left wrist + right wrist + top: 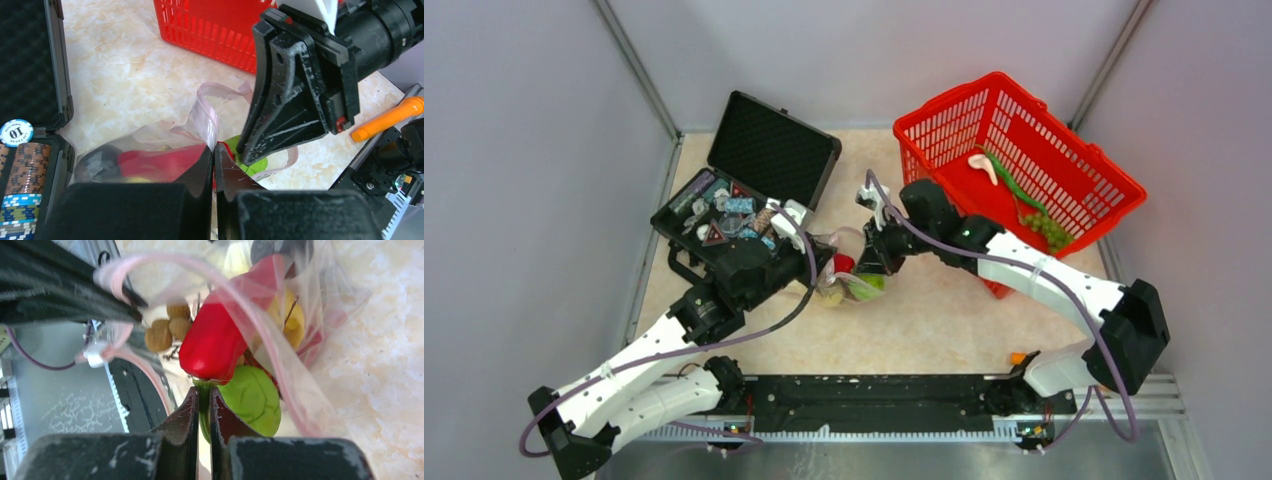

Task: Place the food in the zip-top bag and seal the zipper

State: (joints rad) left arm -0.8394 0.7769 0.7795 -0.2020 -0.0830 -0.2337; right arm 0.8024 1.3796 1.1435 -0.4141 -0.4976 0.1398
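The zip-top bag [832, 290] is held up at mid-table beside the black case, its mouth held open. My left gripper [215, 148] is shut on the bag's mouth edge, just below the pink zipper [207, 107]. My right gripper [204, 393] is shut on the green stem of a red toy pepper [215, 340], which sits in the bag's mouth. A green leaf [252, 400] hangs beside the stem. Brown bits [165, 330] and a yellow piece [292, 315] show through the plastic. From above, the right gripper [871, 268] points down into the bag.
The red basket [1079, 165] stands at back right with green grapes [1049, 232] and a white piece inside. The open black case [774, 150] at back left holds chips [16, 132]. An orange marker [395, 117] lies by the rail at the near edge.
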